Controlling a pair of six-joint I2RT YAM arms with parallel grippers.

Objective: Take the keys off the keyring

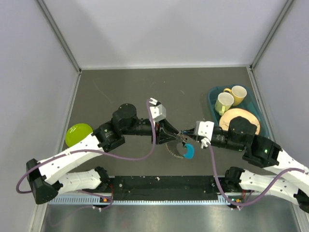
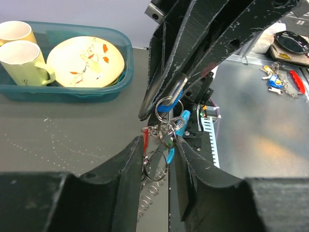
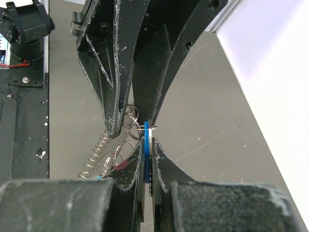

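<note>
The keyring [image 1: 180, 140] hangs between my two grippers above the middle of the table. Its bright-blue tab [image 1: 189, 152] and coiled wire [image 1: 173, 151] dangle below. In the left wrist view my left gripper [image 2: 159, 140] is partly open around the bunch of metal rings [image 2: 166, 133], with a red key [image 2: 144, 142] against one finger. My right gripper [image 3: 147, 140] is shut on a thin blue key [image 3: 146, 145], which a small ring passes through. The wire [image 3: 96, 154] hangs to the left. The green key is barely visible.
A teal bin [image 1: 210, 99] with two mugs and a plate stands at the right. A lime-green round dish [image 1: 78, 134] lies at the left. A black rail [image 1: 159, 186] runs along the near edge.
</note>
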